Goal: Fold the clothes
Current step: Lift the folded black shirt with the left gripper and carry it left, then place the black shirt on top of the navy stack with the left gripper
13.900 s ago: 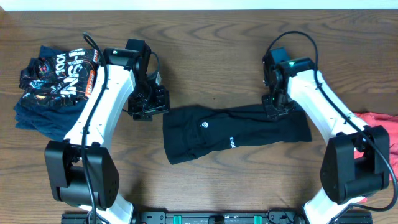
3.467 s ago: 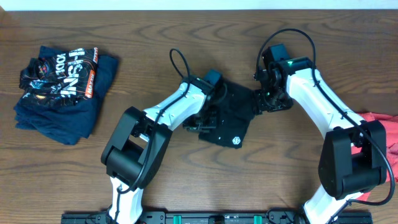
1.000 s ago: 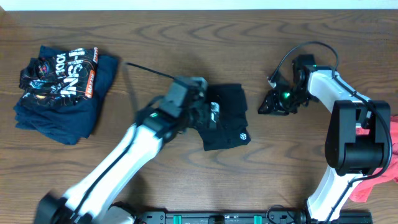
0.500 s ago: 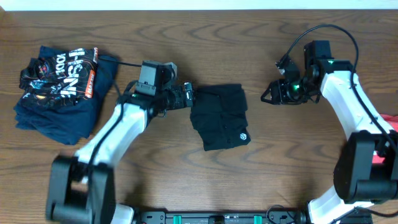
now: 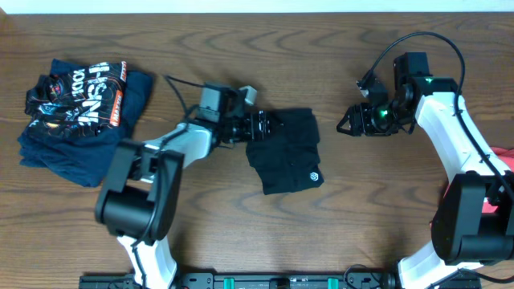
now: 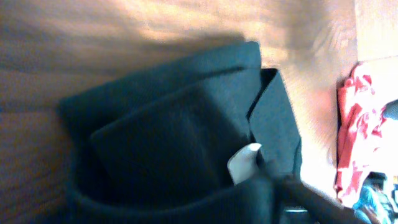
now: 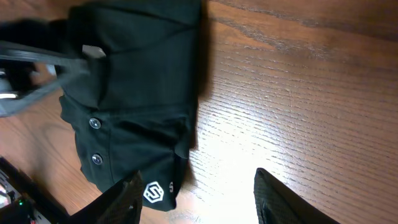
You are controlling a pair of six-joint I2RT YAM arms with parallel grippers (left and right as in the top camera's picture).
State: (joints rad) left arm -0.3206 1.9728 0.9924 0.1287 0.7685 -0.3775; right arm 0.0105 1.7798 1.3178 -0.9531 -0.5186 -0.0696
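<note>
A black folded garment (image 5: pixel 285 152) with a small white logo lies at the table's middle. My left gripper (image 5: pixel 259 127) is at its upper left edge, touching the fabric. In the left wrist view the dark cloth (image 6: pixel 174 137) with a white tag (image 6: pixel 244 162) fills much of the frame, and a fold of it hides the jaws. My right gripper (image 5: pixel 349 124) is open and empty, apart from the garment on its left. In the right wrist view its fingers (image 7: pixel 127 199) spread over bare wood, with the garment (image 7: pixel 137 81) to the left.
A pile of dark blue clothes with a printed shirt on top (image 5: pixel 76 108) lies at the far left. A red garment (image 5: pixel 506 160) lies at the right table edge, and also shows in the left wrist view (image 6: pixel 354 124). The table is brown wood.
The long black garment has been folded into a compact square. My left gripper has moved right onto its upper left edge. My right gripper pulled back from the garment and now holds still.
</note>
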